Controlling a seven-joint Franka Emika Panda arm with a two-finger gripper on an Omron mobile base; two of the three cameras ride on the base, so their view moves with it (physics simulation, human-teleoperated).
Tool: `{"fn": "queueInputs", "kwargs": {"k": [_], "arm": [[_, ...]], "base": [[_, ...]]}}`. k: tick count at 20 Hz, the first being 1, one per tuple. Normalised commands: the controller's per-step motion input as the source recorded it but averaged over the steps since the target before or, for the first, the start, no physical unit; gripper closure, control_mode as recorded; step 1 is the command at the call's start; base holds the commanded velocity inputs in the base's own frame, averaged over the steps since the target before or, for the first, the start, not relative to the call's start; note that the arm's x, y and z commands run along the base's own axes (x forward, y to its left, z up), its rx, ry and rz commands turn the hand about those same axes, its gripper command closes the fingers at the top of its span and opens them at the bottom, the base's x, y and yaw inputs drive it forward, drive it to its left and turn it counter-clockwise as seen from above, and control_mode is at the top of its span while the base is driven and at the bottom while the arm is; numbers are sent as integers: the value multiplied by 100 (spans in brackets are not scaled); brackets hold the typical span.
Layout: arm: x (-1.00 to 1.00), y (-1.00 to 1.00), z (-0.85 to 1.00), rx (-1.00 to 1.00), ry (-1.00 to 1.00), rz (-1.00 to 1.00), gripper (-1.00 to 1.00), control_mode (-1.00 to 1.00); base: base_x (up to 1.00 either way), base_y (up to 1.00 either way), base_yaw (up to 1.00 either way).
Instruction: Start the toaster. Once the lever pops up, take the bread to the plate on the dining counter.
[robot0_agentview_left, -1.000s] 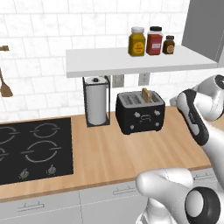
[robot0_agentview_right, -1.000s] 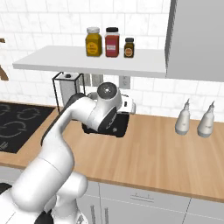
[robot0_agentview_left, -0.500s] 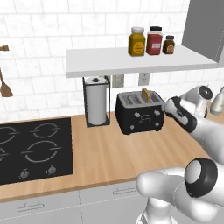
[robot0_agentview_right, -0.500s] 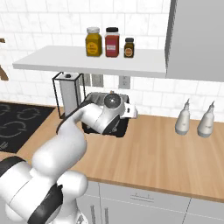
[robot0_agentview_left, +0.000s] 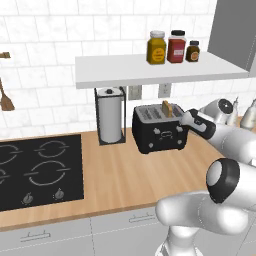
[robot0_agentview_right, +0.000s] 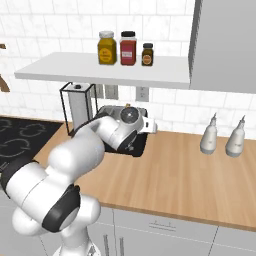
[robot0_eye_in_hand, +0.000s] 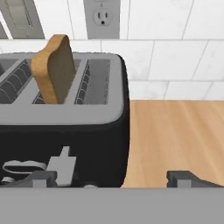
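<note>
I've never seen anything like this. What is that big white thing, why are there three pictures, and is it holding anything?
The white thing is a robot arm in a computer-drawn kitchen. Two pictures come from cameras behind the arm, one on its left and one on its right, so they show the same worktop from two sides. The third comes from a camera on the hand, looking along its gripper.

On the worktop stand a black toaster with a slice of bread sticking up from a slot, a paper-towel roll, two white bottles and a black hob. Three jars sit on the shelf above.

The gripper is open and holds nothing. It is close to the toaster's front right corner, near its lever.
</note>
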Motion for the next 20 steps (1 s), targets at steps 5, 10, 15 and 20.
{"fn": "queueInputs", "kwargs": {"k": [5,10,15,20], "arm": [[5,0,-12,0,0,0,-100,-100],[0,0,-19,0,0,0,-100,-100],[0,0,-21,0,0,0,-100,-100],[0,0,-20,0,0,0,-100,-100]], "base": [[0,0,0],[0,0,0],[0,0,0],[0,0,0]]}}
